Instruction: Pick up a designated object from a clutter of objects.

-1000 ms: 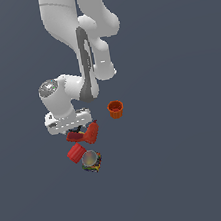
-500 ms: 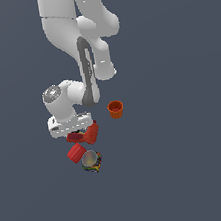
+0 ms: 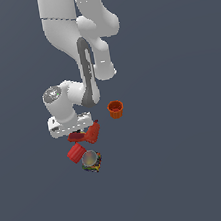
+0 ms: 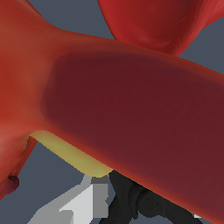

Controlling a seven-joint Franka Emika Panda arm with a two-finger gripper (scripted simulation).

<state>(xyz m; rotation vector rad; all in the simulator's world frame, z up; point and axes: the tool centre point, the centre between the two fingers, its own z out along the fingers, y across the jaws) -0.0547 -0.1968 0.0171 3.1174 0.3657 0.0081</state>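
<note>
No legible text, label, brand, number or sign appears in either view. The multicoloured can [image 3: 92, 162] carries a patterned wrap, but its markings are too small and blurred to resolve into characters. The orange ribbed cup [image 3: 115, 109], the bright red bottle-shaped item [image 3: 92, 132] and the red ribbed cylinder [image 3: 75, 152] present plain surfaces. The arm housing shows no readable marking. The wrist view shows only unmarked red, yellow and grey surfaces at close range.
</note>
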